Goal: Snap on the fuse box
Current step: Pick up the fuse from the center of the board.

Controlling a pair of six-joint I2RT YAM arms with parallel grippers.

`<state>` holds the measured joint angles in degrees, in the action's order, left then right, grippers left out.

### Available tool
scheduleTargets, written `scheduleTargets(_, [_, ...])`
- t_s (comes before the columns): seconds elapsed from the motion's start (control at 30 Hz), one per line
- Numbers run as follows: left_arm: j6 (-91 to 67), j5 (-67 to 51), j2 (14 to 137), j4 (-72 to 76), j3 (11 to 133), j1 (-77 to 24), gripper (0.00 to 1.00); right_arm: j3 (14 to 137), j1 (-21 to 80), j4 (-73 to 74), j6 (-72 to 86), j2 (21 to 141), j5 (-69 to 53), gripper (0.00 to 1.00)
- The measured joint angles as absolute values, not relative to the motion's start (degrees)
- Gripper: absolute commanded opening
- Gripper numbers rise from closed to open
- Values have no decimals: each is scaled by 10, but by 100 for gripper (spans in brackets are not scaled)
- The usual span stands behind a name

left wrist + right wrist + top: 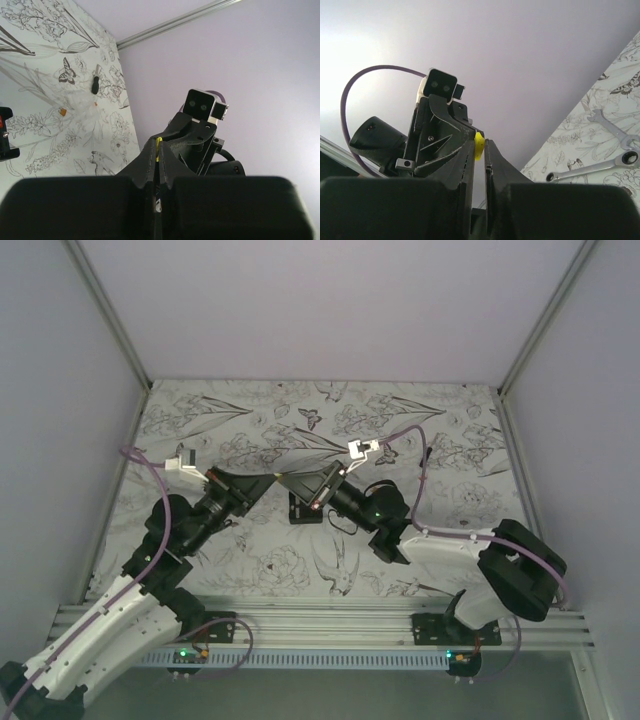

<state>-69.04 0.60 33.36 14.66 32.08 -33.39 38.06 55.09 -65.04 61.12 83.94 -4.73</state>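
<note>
The fuse box [305, 508], a small black box, lies on the flower-print table under the two meeting grippers. The left wrist view catches its edge with a red fuse [5, 134] at the far left. My left gripper [268, 483] is shut on a tiny yellow piece [159, 145] held above the table. My right gripper [290, 482] faces it tip to tip. Its fingers stand on either side of the same yellow piece [478, 145], pressed against it with only a narrow gap. Neither gripper touches the fuse box.
A thin black stick [94, 85] and a tiny orange bit [62, 112] lie on the table toward the far right corner. Two wrenches [615, 161] lie on the table in the right wrist view. Pale walls enclose the table on three sides.
</note>
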Motion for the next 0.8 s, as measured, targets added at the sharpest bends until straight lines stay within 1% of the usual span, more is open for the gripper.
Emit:
scheduleTargets(0.07, [-691,9,334,150,321,-334,0,382,550,-662,617,845,-48,2])
scheduleTargets(0.1, [-691,10,334,150,321,-334,0,383,550,-665,620,847,-48,0])
scheduleTargets(0.17, [-691,10,334,153,321,-334,0,383,550,-667,623,847,-48,0])
scheduleTargets(0.2, [-691,10,334,154,321,-334,4,383,550,-668,623,847,-47,0])
scheduleTargets(0.3, [-689,11,333,155,319,-335,22,383,549,-665,621,845,-47,0])
scheduleTargets(0.47, [-680,20,325,166,285,-340,40,375,543,-584,591,800,-46,0])
scheduleTargets(0.57, [-660,29,327,157,265,-341,48,369,530,-505,567,762,-41,0])
scheduleTargets(0.63, [-640,37,337,140,256,-341,50,368,519,-454,550,736,-31,0])
scheduleTargets(0.8, [-593,44,402,117,243,-334,58,370,500,-313,506,686,0,0])
